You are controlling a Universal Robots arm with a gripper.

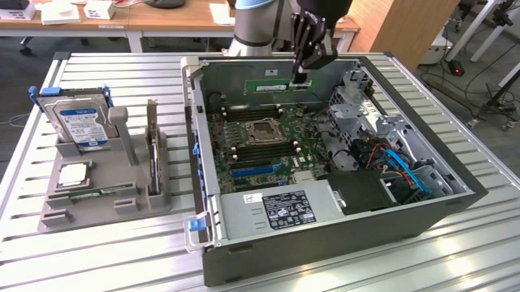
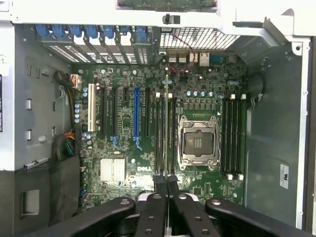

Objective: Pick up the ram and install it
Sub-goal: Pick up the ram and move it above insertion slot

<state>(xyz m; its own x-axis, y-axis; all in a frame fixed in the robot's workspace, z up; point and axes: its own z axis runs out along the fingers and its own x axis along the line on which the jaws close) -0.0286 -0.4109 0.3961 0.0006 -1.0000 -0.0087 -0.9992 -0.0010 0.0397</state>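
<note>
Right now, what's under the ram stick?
The motherboard, with black memory slots beside the processor socket. The ram, held edge-on by the gripper, covers whatever lies straight beneath it.

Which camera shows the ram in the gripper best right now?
The exterior view. There the ram shows its long green side, hanging from the shut gripper above the open computer case. The wrist view shows it edge-on, a thin line running out from between the fingertips, over the motherboard's memory slots.
</note>
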